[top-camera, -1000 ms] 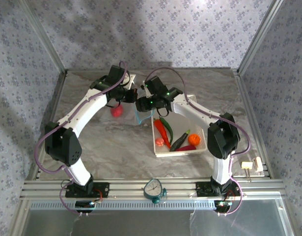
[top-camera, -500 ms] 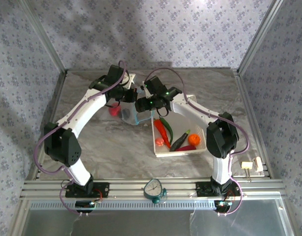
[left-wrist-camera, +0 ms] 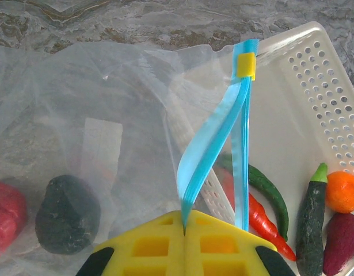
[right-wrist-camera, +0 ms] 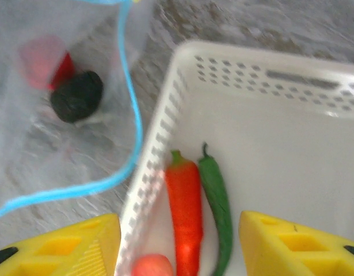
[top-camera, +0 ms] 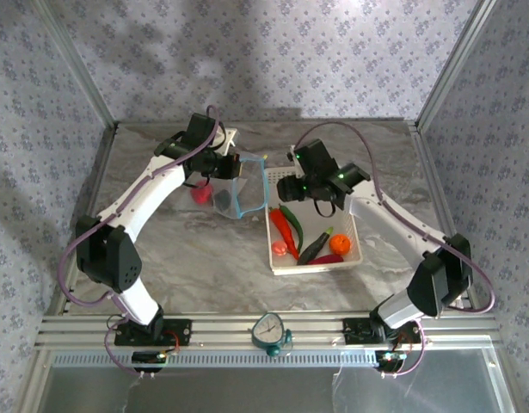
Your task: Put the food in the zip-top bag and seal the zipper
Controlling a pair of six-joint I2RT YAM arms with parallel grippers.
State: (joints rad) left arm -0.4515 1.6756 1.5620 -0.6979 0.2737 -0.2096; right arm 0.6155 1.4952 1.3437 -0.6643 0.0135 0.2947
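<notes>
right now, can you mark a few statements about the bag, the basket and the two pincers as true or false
1. The left pincer is shut on the zipper. True.
2. The zip-top bag is empty. False: a dark food and a red food lie inside it.
3. The right pincer holds the red chili. False: it is open and empty above the basket, and the chili lies in the basket.
4. The orange fruit is in the basket. True.
5. The bag is sealed. False: the two sides of the zipper are parted, so the mouth gapes.
</notes>
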